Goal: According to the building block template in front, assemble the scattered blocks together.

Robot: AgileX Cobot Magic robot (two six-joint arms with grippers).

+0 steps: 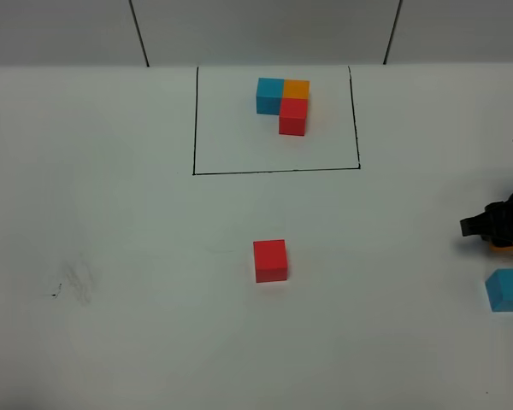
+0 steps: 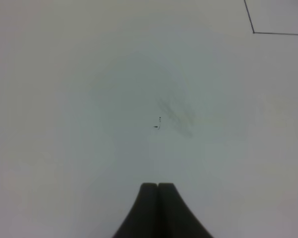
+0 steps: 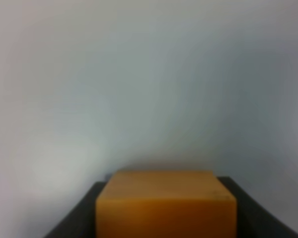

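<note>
The building block template (image 1: 282,104), a blue, orange and red L, sits inside a black drawn frame at the far middle. Of the scattered blocks, the red cube (image 1: 270,260) lies alone at the table's centre. The blue cube (image 1: 508,289) rests at the right edge. The orange cube (image 1: 506,248) peeks out under my right gripper (image 1: 501,239) just behind the blue one. In the right wrist view the orange cube (image 3: 166,206) fills the gap between the dark fingers (image 3: 74,218), which touch both its sides. My left gripper (image 2: 158,186) is shut and empty over bare table.
A faint grey smudge (image 1: 73,282) marks the table at the left, and the same smudge (image 2: 176,114) lies ahead of the left gripper. One corner of the black frame line (image 2: 253,32) shows in the left wrist view. The table's back edge meets a grey wall.
</note>
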